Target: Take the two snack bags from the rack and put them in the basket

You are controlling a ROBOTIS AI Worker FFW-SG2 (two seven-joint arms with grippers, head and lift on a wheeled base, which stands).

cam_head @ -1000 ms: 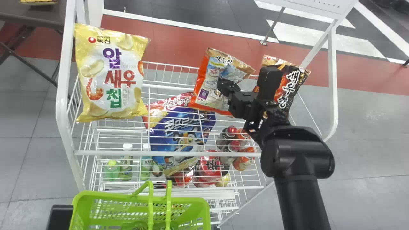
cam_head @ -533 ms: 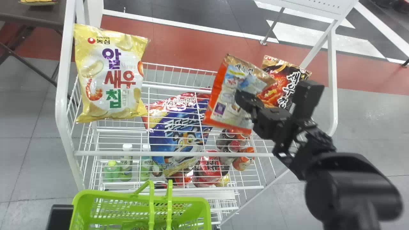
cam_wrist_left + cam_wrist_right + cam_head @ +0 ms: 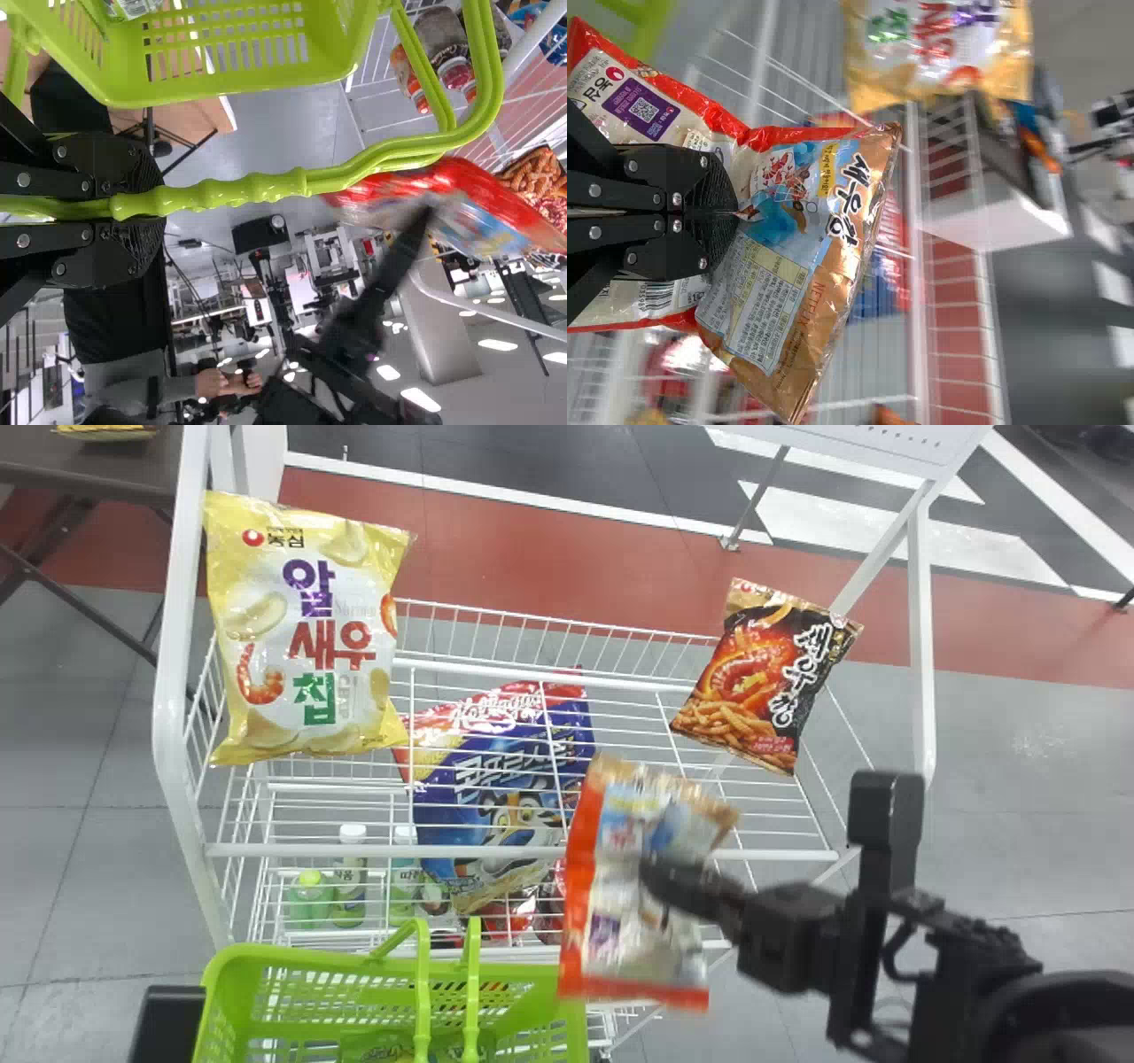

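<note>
In the head view my right gripper (image 3: 660,877) holds the orange-and-red snack bag (image 3: 633,921) in front of the rack, just right of the green basket (image 3: 567,1014). The right wrist view shows my right gripper (image 3: 731,212) shut on the middle of that bag (image 3: 788,257), creasing it. My left gripper (image 3: 146,208) is shut on the basket's handle (image 3: 257,190). A green snack bag (image 3: 381,1048) lies inside the basket. On the rack's upper level stand a yellow chip bag (image 3: 306,638) at the left and a black-and-red snack bag (image 3: 766,677) at the right.
The white wire rack (image 3: 523,851) has its front rail behind the basket. A blue cereal bag (image 3: 496,779) and bottles (image 3: 351,877) sit lower in it. A dark table (image 3: 89,465) stands at the far left.
My right gripper has drawn the orange-and-red bag from the rack's back, first rightward, then toward the basket's right side. The black-and-red bag is uncovered. The basket has shifted very slightly.
</note>
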